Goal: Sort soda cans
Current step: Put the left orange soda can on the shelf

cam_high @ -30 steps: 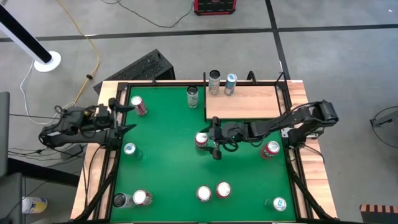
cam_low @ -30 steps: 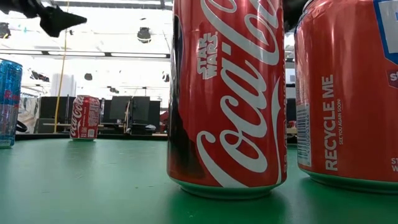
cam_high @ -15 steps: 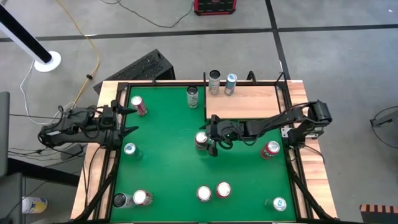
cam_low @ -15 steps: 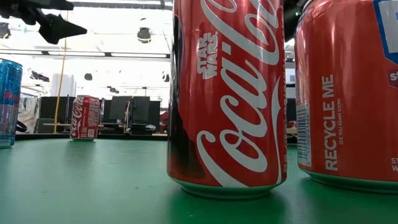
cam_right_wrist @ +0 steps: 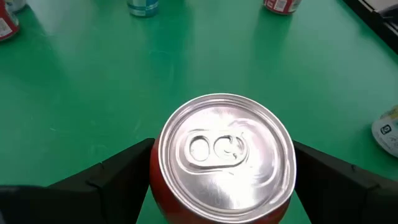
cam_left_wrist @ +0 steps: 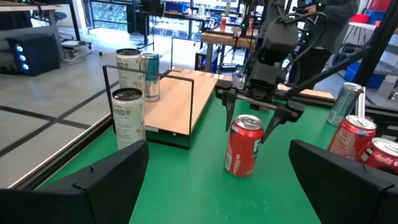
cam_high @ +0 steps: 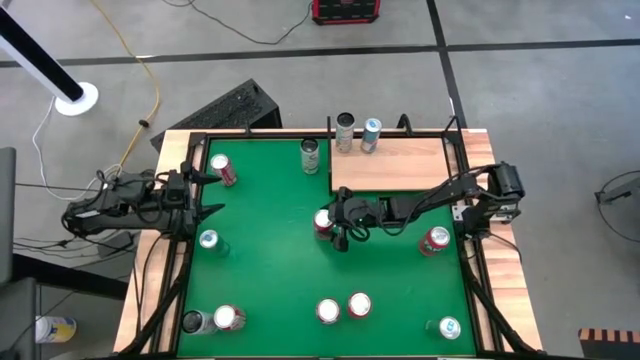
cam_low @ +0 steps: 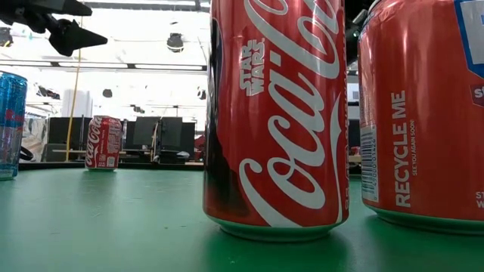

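Since the red can (cam_high: 323, 222) stands upright mid-mat, just in front of the wood tray's left end, the right gripper (cam_high: 334, 222) reaches in from the right w/ fingers spread either side, not yet pinching. Left gripper (cam_high: 205, 192) waits at the left edge, fingers spread, holding nothing.

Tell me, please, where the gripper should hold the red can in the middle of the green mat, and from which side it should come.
Grip the round side wall just below the silver top, coming in at a slant from the right. The red can stands upright and apart from the other cans, and the right gripper hangs open over it, one finger on each side. Closing there would probably hold it squarely.
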{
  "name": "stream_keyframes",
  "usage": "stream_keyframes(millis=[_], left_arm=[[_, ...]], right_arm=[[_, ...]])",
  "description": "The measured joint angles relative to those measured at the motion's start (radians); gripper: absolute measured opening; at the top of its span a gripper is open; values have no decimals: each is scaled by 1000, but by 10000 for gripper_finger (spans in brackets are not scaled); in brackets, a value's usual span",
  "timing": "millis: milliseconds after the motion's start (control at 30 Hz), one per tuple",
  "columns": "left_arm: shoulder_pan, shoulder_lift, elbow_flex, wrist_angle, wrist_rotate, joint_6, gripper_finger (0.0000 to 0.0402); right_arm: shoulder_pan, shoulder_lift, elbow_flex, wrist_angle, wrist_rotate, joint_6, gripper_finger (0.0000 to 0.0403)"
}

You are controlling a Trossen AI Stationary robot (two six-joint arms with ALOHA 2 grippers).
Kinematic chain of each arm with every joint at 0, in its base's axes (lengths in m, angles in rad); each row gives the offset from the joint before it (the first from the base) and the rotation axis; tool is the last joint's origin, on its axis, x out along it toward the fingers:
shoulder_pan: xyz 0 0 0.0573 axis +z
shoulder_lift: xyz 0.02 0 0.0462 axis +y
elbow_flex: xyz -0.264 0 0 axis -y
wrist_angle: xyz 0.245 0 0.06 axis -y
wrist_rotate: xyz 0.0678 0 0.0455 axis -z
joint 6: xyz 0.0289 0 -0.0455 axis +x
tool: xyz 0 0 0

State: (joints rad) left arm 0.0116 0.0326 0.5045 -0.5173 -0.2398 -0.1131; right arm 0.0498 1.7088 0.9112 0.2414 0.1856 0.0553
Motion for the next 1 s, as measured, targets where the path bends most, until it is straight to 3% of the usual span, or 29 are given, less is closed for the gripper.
stream_keyframes(millis=[200,333,600,867,1000], left_arm=[[0,0,0,0,0,0,373],[0,0,0,0,0,0,373],[0,0,0,0,15,0,373],[0,0,0,0,23,4,373],[0,0,0,0,23,4,373]], right_arm=[[0,-12,0,-8,-1,-1,327],[2,-60,-2,-46,-14,-8,325],[-34,-333,-1,-359,-33,-73,325],[-237,-574,0,-644,-40,-167,325],[-415,-620,0,-671,-169,-238,325]])
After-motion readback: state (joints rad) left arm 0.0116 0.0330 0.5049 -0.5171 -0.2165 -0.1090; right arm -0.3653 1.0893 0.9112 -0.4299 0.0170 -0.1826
